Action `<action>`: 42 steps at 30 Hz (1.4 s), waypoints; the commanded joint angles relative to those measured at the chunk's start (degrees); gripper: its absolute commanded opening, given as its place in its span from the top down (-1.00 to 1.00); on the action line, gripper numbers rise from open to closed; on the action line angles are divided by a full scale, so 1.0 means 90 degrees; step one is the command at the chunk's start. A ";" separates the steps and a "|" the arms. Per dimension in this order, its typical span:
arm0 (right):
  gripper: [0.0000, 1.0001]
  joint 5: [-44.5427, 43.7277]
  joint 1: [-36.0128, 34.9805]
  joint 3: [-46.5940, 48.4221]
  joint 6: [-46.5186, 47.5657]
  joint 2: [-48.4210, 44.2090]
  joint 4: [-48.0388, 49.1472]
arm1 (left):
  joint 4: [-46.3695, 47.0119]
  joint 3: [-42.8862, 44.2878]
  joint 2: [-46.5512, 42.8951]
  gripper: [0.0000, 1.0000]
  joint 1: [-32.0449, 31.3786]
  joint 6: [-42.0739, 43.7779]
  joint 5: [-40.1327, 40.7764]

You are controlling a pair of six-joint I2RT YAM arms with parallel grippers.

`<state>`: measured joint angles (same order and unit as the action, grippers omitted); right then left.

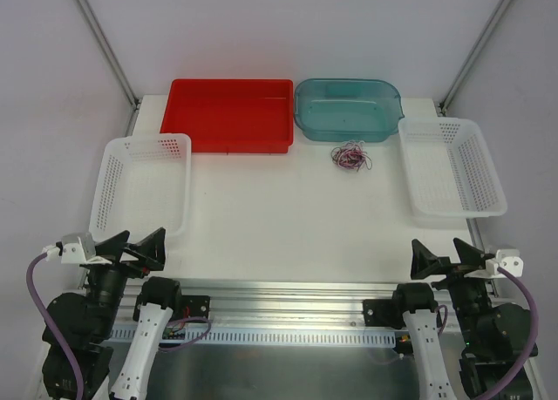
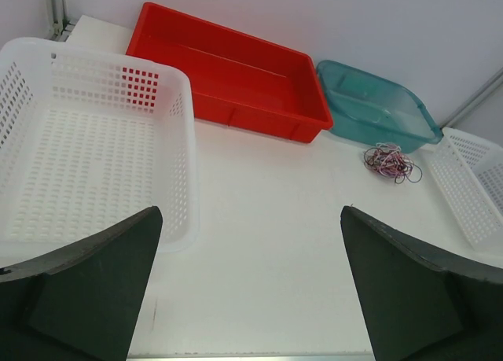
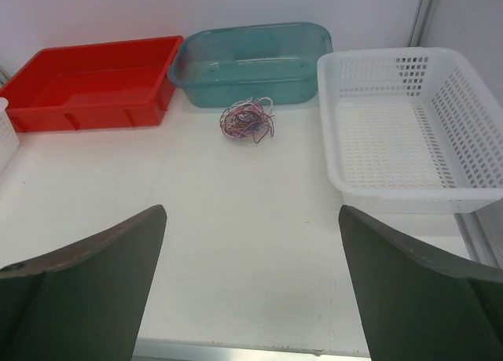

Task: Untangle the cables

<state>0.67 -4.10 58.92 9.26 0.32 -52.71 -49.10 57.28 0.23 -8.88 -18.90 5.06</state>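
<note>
Multicoloured cables (image 1: 351, 156): one tangled clump, far right-centre of table (image 1: 279, 217), beside teal tub (image 1: 347, 108). Left hand (image 1: 133, 243) and right hand (image 1: 443, 254) spread open, empty, near edge. Unstarted; next likely needs a reach, pinching one strand.

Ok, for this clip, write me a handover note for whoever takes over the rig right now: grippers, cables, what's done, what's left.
Left gripper: open, empty, at the near edge of the table.
Right gripper: open, empty, also at the near edge.
Cables: one tangled clump on the table, just in front of the teal tub, left of the right white basket.
Done: nothing visible; no wire is separated.
Left: reach the clump and pull the wires apart.
</note>
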 commanded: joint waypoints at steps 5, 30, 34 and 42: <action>-0.93 0.1116 0.0026 -0.0149 0.0026 -0.1012 0.0212 | 0.0114 -0.0182 -0.1012 -0.98 0.0050 -0.0390 0.0326; -0.94 0.1040 0.0026 -0.1272 -0.1536 0.4357 0.2465 | 0.1704 -0.0972 0.4387 -0.98 0.0040 0.0136 -0.2974; -0.92 0.0688 -0.0033 -0.1283 -0.1916 0.5819 0.3784 | 0.2008 -0.1314 0.4604 -0.98 0.0050 0.0371 -0.2955; -0.74 -0.0006 -0.0394 -0.0367 -0.1820 0.8273 0.5532 | 0.2321 -0.1910 0.3979 -0.99 0.0050 0.0273 -0.2673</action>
<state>3.79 -6.52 49.67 -7.05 69.91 -14.06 -31.90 40.77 38.57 -8.88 -17.52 -19.27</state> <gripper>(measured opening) 0.877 0.992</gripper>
